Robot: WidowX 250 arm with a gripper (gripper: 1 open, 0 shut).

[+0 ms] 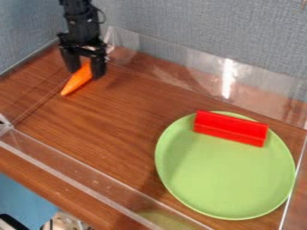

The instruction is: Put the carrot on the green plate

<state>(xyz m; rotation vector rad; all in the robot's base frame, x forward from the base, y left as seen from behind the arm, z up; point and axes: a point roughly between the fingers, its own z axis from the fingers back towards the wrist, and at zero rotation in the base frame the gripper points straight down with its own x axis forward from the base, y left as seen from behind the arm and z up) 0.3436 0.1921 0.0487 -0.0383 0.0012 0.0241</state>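
The carrot (75, 83) lies on the wooden table at the far left, its orange tapered tip pointing toward the front left. My black gripper (86, 64) hangs right over the carrot's upper end, pointing down, its fingers open on either side of that end, which they hide. Whether the fingers touch the carrot I cannot tell. The green plate (222, 175) is large and round and sits at the front right, well apart from the gripper.
A red rectangular block (231, 128) lies on the plate's far edge. Clear plastic walls (228, 76) ring the table at the back and along the front edge. A grey wall stands behind.
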